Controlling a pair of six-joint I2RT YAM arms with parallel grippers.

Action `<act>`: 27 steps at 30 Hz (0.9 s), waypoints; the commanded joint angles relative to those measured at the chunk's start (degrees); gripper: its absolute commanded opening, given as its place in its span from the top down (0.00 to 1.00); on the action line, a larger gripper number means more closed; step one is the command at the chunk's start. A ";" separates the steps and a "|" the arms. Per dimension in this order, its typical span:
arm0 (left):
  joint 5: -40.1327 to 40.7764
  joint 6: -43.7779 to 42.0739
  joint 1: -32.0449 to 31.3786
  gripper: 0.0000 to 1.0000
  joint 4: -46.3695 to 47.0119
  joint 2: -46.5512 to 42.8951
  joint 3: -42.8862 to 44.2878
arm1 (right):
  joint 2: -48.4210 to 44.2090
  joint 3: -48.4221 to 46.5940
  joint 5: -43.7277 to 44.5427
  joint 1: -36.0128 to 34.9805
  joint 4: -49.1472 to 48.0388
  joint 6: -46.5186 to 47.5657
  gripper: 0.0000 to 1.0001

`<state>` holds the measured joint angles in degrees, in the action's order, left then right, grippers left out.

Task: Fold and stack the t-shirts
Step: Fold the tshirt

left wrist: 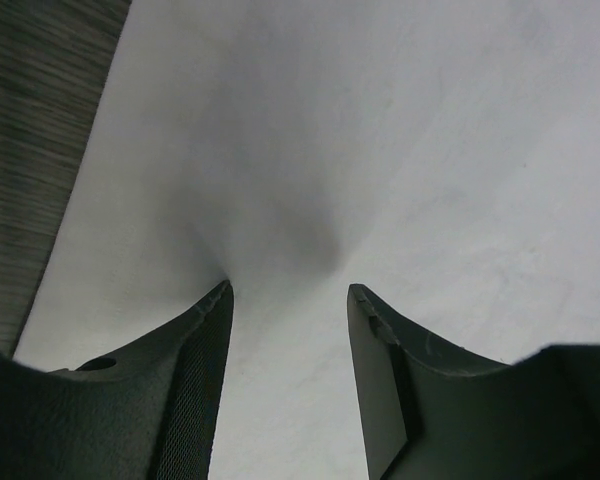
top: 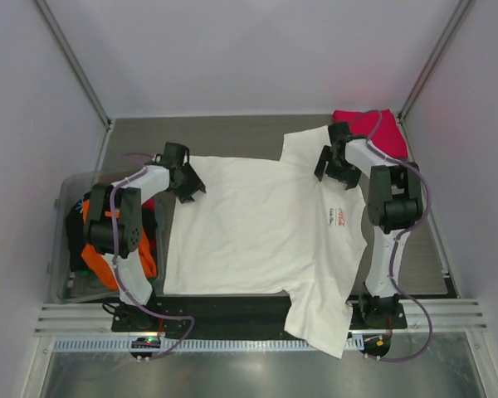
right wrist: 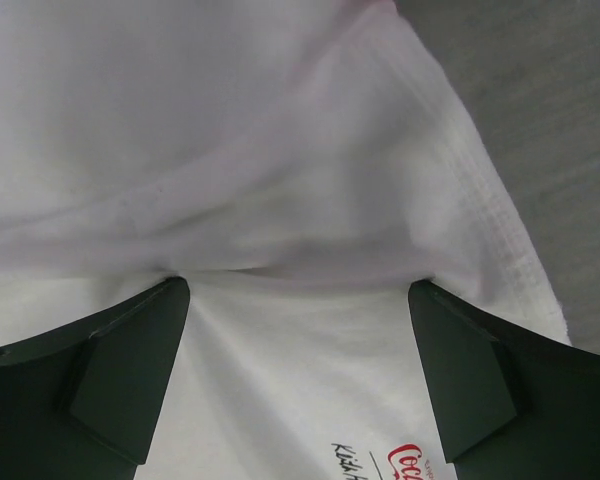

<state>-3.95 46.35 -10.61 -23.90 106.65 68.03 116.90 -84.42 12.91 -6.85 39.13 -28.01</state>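
Red script (right wrist: 415,462) on the white t-shirt (right wrist: 280,150) cut by bottom edge

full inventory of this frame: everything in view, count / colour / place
white t-shirt: 1, white with small red print, spread flat mid-table, one sleeve past the near edge
pink-red t-shirt: 1, pink-red, folded, far right corner
orange cloth: count unclear, orange, in the bin
dark cloth: count unclear, dark, in the bin
bin: 1, clear, left side
table: 1, dark grey, under everything
left gripper: 1, black, half open, tips on the white shirt's left part
right gripper: 1, black, open wide, tips on the white shirt near its far right sleeve
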 commanded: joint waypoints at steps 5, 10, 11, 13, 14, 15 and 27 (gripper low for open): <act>3.42 5.68 1.99 0.50 5.09 6.98 0.96 | 18.88 -22.69 1.07 -0.18 1.38 5.68 0.01; 1.40 3.75 3.23 0.50 3.95 10.24 8.16 | 19.07 -30.19 0.01 -0.35 4.37 5.95 0.01; 1.31 2.79 3.23 0.50 2.99 9.90 9.65 | 16.98 -29.58 -0.33 -0.44 4.55 6.12 0.02; 2.01 2.17 2.88 0.50 2.20 6.84 10.02 | 14.68 -27.56 -1.21 -0.79 4.81 6.65 0.01; 3.14 1.21 2.53 0.50 0.97 5.08 10.10 | 11.71 -26.94 -1.22 -1.14 5.25 7.00 0.00; 3.50 0.59 1.66 0.48 0.00 3.41 10.19 | 10.12 -26.41 -1.22 -1.41 5.60 7.09 0.00; 11.24 1.81 -5.47 0.45 -5.02 -21.21 -8.07 | -24.68 12.45 -2.61 -4.57 5.87 -4.75 0.00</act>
<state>5.54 47.20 -15.27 -27.20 86.91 65.43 97.30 -83.55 12.25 -11.88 44.12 -26.09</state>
